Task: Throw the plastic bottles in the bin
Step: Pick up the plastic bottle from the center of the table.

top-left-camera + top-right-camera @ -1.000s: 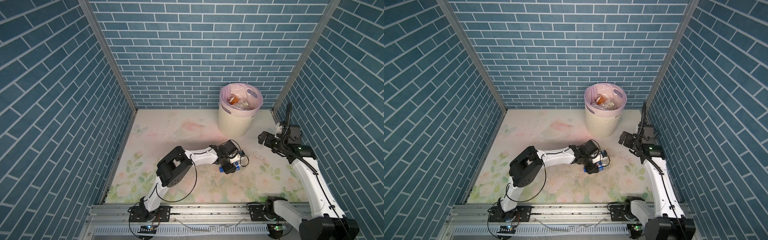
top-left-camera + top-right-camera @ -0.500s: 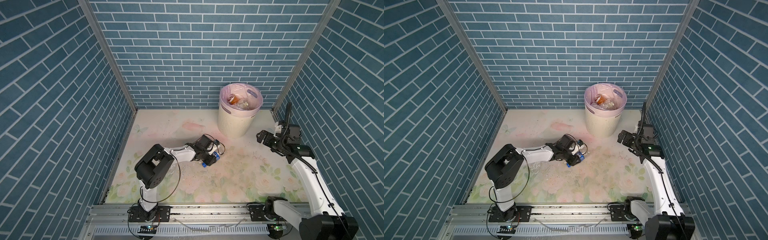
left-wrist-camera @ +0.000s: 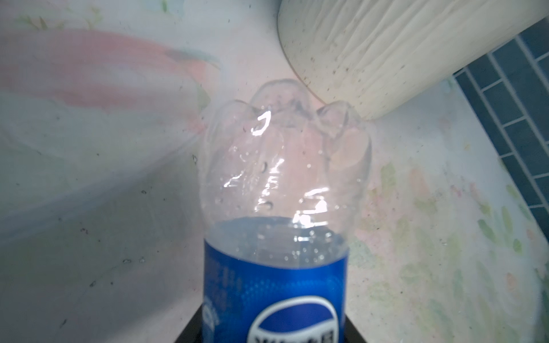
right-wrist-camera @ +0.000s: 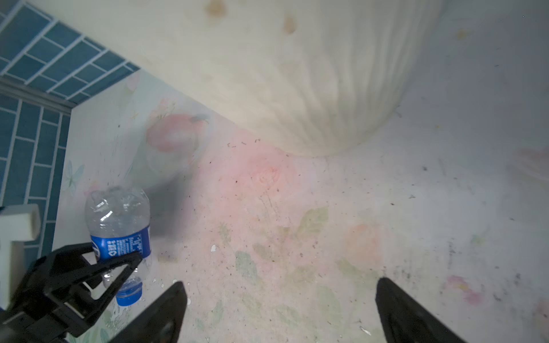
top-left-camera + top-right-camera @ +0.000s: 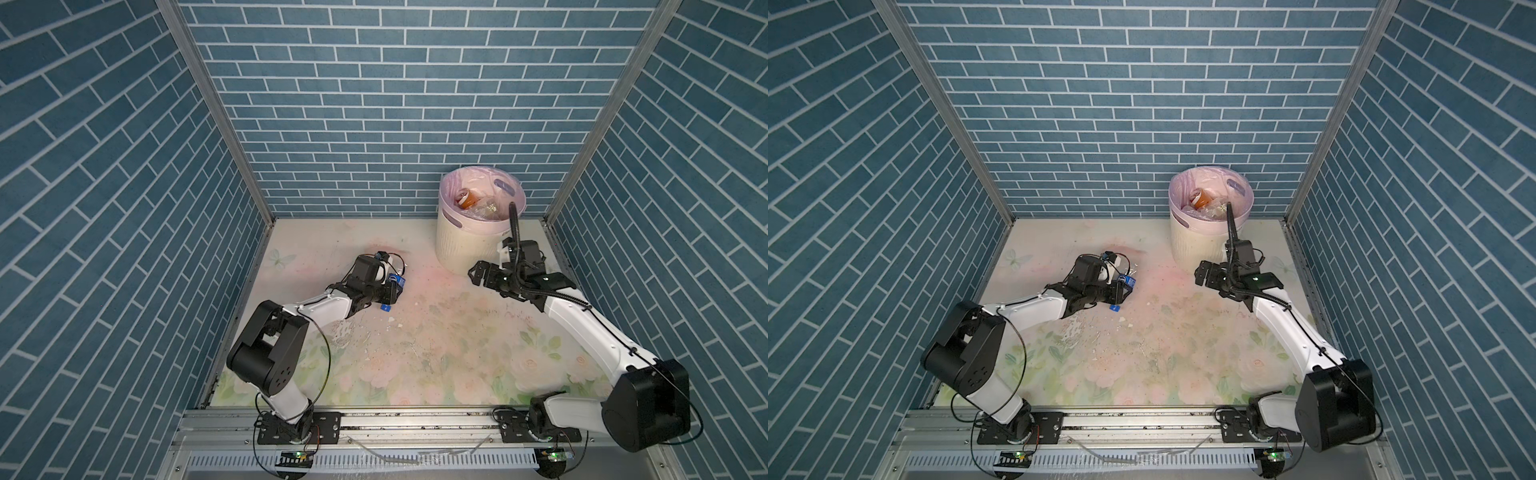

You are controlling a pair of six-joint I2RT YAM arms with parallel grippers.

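Left claw (image 5: 392, 291) clamped on clear blue-labelled plastic bottle (image 4: 118, 219), centre of both top views; right claw (image 4: 279, 292) apart near cream ribbed bin (image 5: 459, 245).

Left fingers (image 4: 74, 261) clamped — right fingers (image 4: 166, 311) spread wide.

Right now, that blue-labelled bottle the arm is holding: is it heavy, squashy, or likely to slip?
Probably light: the bottle looks empty, the floor showing through it. Likely squashy: its clear walls look thin, so the left end effector could dent it. Smooth and round, it may roll if it misses the bin.
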